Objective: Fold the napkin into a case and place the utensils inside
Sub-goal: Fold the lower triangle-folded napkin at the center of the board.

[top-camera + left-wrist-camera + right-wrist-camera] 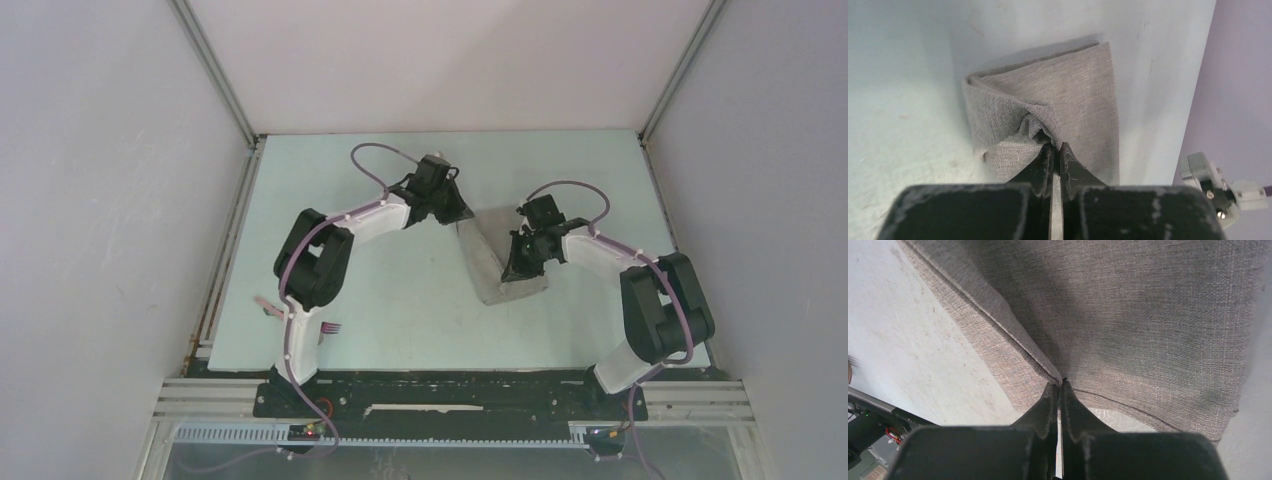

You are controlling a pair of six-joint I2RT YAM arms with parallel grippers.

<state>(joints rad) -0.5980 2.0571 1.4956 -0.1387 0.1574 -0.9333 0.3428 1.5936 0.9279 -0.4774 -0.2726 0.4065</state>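
Napkin (492, 268) sits mid-desk (400, 300), between the two arms. It's already folded into a layered wedge, narrow end toward the far side, wide end toward us. Left jaws are at the narrow end, closed down to a hairline gap, and from the left wrist view we see them pinching a puckered fold of the napkin (1073, 95). The top layer bunches and lifts right at the tips, while the rest lies flat on the desk (898, 100). Right jaws are at the wide near end, shut tight. In the right wrist view the tips sit on the napkin (1148, 315) where a hem and a crease converge, so we read that as a pinch on a cloth layer, though how many layers are caught we can't tell. The hemmed edge runs off up-left from the tips over another layer of the napkin. Utensils are well apart from the napkin, down by the left arm (318, 262) base — we make out a fork (331, 327) end on one side of the arm and a pinkish handle (267, 304) on the other, too small to say more. Right arm (660, 300) reaches in from the right.
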